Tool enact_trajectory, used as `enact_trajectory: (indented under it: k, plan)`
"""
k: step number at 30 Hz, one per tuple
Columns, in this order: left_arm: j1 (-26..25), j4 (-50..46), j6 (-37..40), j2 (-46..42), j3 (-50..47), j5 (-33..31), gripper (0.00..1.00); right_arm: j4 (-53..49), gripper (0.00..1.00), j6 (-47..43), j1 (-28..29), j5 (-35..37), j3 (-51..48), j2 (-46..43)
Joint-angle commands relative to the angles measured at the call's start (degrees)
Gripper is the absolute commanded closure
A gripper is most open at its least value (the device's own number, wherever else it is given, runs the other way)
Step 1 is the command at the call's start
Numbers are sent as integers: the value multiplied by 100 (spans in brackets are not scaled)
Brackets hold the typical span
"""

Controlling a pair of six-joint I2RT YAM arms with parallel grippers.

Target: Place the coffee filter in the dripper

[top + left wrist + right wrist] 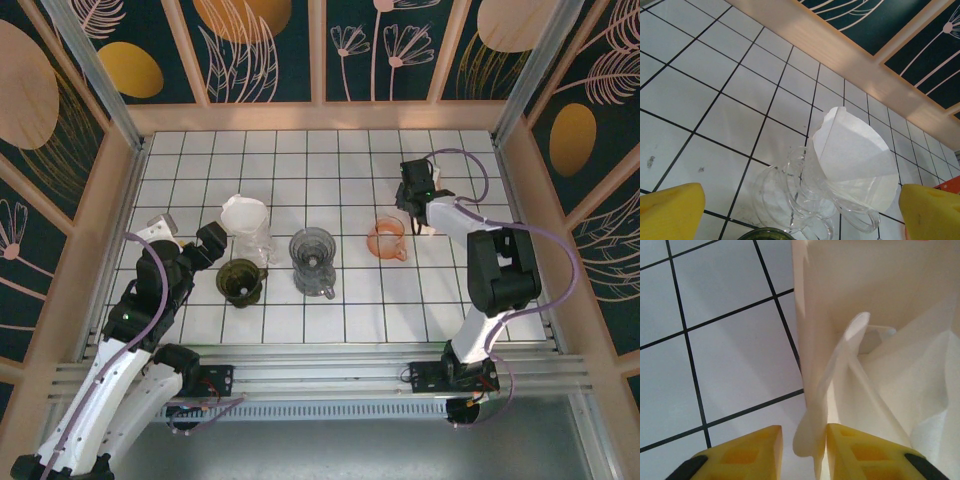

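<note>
The right hand is at the far right of the white tiled worktop, just behind the orange plastic dripper. Its yellow fingers stand only narrowly apart, on either side of an upright fold of a white paper coffee filter. One finger touches the paper and a sliver of gap shows at the other. From the wrist view I cannot tell whether the pinch is firm yet or only bracketing the fold.

The left hand is spread as wide as it goes and holds nothing. It hovers near the clear glass dripper on the left. A second white paper filter sits opened in that dripper's mouth, leaning a little to one side.

A dark green glass dripper and a smoky grey glass dripper stand empty between the two arms.

As I judge it, the task is at the pick-up. The filter on the right is not yet lifted clear or carried. What remains is securing the grip, moving it to an empty dripper, probably the orange one, and seating it.
</note>
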Motion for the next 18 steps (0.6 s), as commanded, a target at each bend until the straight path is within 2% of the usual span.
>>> enact_trajectory:
  k: [1,11,18]
  plan:
    - [34,128,65,-63,-22,5,1,8,74,-76,-31,214,171,27]
    - [30,145,67,-38,-32,12,1,3,81,-84,-14,279,7,-181]
    - [32,127,77,-34,-45,15,1,-24,90,-88,-6,298,-40,-257]
